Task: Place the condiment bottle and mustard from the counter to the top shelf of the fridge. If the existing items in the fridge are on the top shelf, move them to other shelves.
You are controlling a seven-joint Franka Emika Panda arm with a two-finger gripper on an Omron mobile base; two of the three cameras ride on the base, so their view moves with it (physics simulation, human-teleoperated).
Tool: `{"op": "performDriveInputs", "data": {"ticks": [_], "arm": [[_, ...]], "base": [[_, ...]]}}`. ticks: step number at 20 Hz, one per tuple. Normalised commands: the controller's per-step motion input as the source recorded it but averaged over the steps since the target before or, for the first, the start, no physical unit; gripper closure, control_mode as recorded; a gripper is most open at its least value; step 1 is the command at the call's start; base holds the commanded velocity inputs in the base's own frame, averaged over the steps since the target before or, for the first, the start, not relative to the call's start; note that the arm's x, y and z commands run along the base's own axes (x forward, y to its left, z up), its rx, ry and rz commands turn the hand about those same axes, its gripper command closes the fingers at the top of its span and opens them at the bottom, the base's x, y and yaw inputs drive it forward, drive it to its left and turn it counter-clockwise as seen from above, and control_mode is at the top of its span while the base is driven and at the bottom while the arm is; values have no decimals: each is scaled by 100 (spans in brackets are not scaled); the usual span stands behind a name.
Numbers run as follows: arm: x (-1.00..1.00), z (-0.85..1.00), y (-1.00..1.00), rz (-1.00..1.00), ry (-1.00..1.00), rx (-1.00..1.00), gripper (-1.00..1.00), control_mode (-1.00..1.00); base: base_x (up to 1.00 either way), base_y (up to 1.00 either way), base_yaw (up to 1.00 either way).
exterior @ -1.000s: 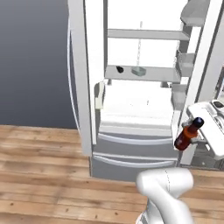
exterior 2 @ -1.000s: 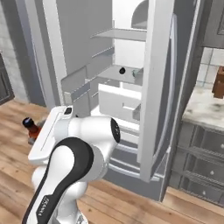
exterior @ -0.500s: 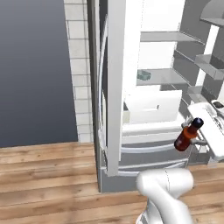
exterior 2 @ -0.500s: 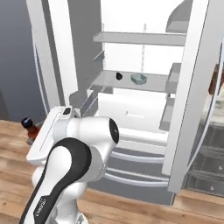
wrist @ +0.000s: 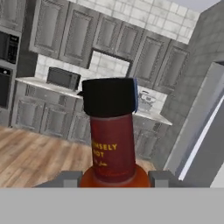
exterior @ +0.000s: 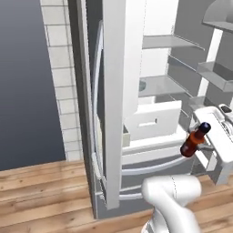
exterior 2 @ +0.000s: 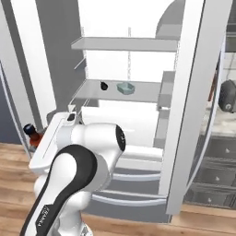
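Observation:
My gripper (wrist: pixel 114 179) is shut on the condiment bottle (wrist: pixel 112 148), a red-orange bottle with a black cap that stands upright between the fingertips (wrist: pixel 70 178). In the left base view the condiment bottle (exterior: pixel 194 141) hangs in the gripper (exterior: pixel 202 144) in front of the open fridge (exterior: pixel 113 104), low at its right. Its cap and neck (exterior 2: pixel 30 133) peek out left of my arm. The teal dish (exterior 2: pixel 125 87) and the small black object (exterior 2: pixel 103 85) sit on the lower of the two visible shelves (exterior 2: pixel 87 94). The shelf above (exterior 2: pixel 124 44) is bare. The mustard is out of view.
Both fridge doors stand open: the left door's edge (exterior: pixel 116 136) is close in front, the right door (exterior 2: pixel 189 115) is at the right. Drawer fronts (exterior: pixel 150 123) sit below the shelves. The marbled counter (exterior 2: pixel 220 125) lies behind the right door. The floor is wood.
The whole picture has shifted because the base has driven; the fridge now stands nearer and more side-on. The bottle stays in the shut gripper, in the same place relative to the arm.

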Motion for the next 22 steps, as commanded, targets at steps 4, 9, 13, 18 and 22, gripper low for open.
{"op": "performDriveInputs", "data": {"ticks": [4, 9, 13, 18, 22], "arm": [[0, 0, 0, 0, 0, 0, 100, 100], [0, 0, 0, 0, 0, 0, 100, 100], [0, 0, 0, 0, 0, 0, 100, 100], [5, 15, 0, -4, -1, 0, 100, -100], [8, 99, -6, -28, -13, 3, 100, -100]], "base": [[53, -13, -29], [77, -2, -20], [80, 0, -12], [46, 0, -10], [0, 0, 0]]}}
